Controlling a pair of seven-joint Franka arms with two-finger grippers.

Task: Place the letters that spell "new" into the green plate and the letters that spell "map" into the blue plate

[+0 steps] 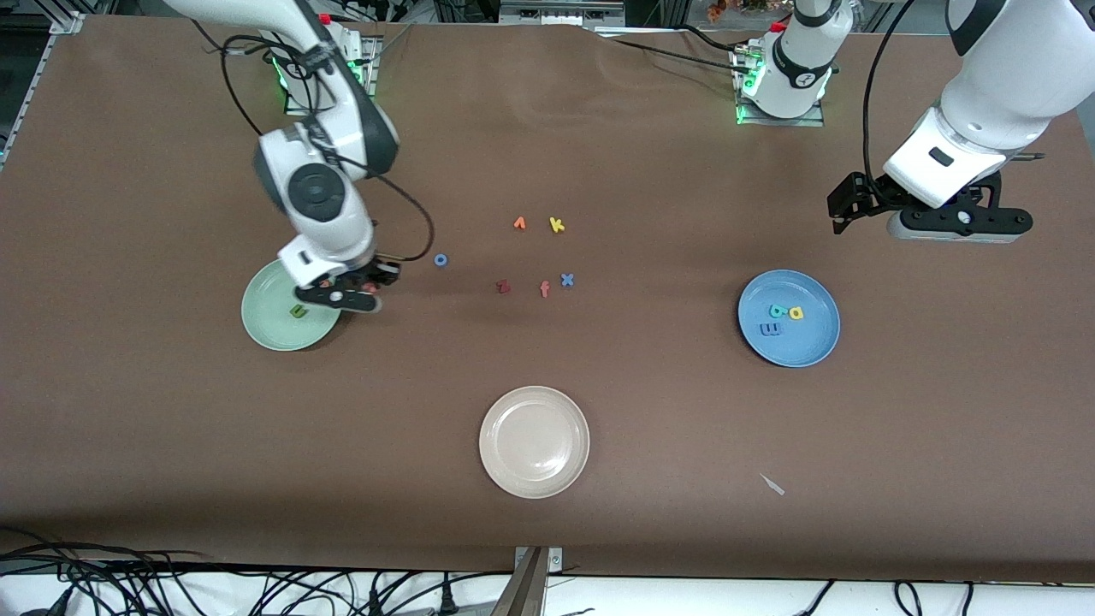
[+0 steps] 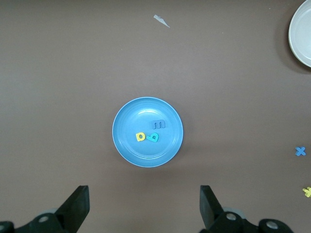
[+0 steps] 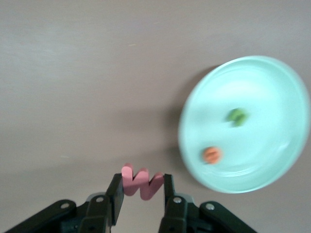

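Right gripper: in the middle left of the front view, up over the rim of the green plate on the side toward the bench's middle; fingers closed narrowly on the pinkish-red w, which stands clamped between them.
Left gripper: in the upper right of the front view, raised over bare bench above the blue plate; fingers spread wide and holding nothing; this arm waits.
Green plate: middle left of the front view, toward the right arm's end of the bench.
Green n: lying in the green plate.
Orange e: in the green plate too, as the right wrist view shows, apart from the green n.
Blue plate: middle right of the front view, toward the left arm's end of the bench.
Blue m, teal a, yellow p: all three in the blue plate, close together.
Cream-white plate: lower centre of the front view, nearest the front camera.
Loose letters at frame centre: orange letter and yellow k side by side; lower in frame, dark red z, orange-red f and blue x; a blue o lies between this group and the green plate.
Pale scrap: on the bench at lower right.
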